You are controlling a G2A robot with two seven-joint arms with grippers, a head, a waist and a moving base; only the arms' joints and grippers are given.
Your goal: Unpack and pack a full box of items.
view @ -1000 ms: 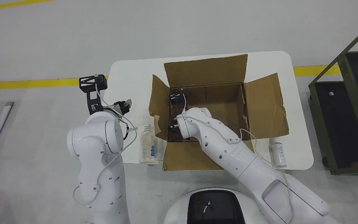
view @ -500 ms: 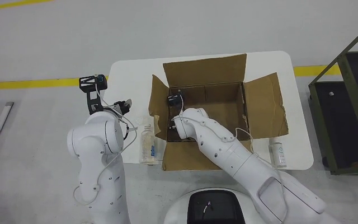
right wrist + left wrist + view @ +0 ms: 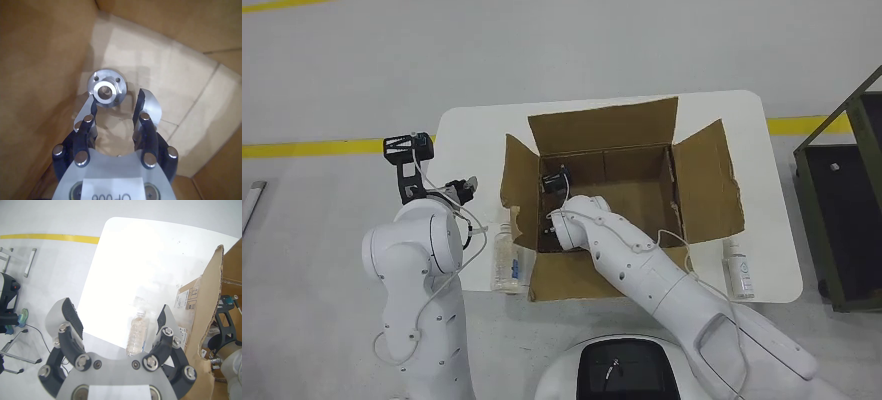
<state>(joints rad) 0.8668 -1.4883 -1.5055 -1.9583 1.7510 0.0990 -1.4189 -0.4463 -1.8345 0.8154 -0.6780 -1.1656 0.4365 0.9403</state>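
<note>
One metal flange [image 3: 107, 90] flat in box [image 3: 37, 56], bore up (no long axis), just beyond spread right gripper [image 3: 116, 96], nearer one finger; spread left gripper [image 3: 116, 306] well apart, top view's left.

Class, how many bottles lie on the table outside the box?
2. A clear bottle lies left of the box; a white bottle lies right of it. The box may hide more.

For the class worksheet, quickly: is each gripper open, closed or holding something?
Left gripper: jaws open, holding nothing.
Right gripper: jaws open inside the box, by the metal flange, not gripping it.
</note>
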